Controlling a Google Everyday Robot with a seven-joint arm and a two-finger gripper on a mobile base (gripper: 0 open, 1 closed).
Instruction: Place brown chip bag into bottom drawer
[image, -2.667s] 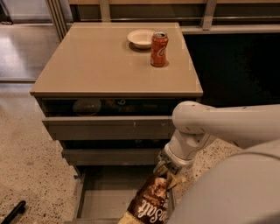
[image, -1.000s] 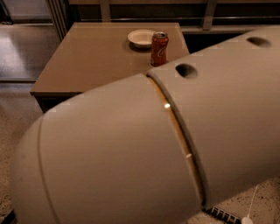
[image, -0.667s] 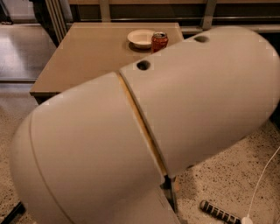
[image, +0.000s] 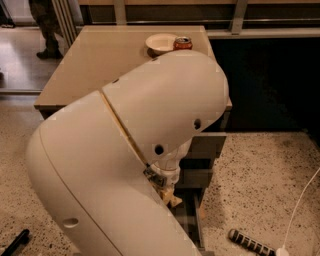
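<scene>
A big white robot arm (image: 125, 165) fills the view in front of a tan table (image: 100, 60) that carries a bowl (image: 160, 43) and a red can (image: 182, 43). Its gripper (image: 167, 192) hangs low over the open bottom drawer (image: 194, 225); it is mostly hidden, so I cannot tell its grip. A cream-yellow edge, seemingly the chip bag (image: 173, 201), shows just under the gripper.

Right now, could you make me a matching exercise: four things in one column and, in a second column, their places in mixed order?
Things:
1. white bowl
2. red can
3. striped rod
4. gripper

Places:
A. on the speckled floor, lower right
B. low in front of the grey drawers, under the white arm
C. on the tabletop, right of the bowl
D. on the tabletop, left of the can

Pairs: 1-D, 2-C, 3-A, 4-B
</scene>
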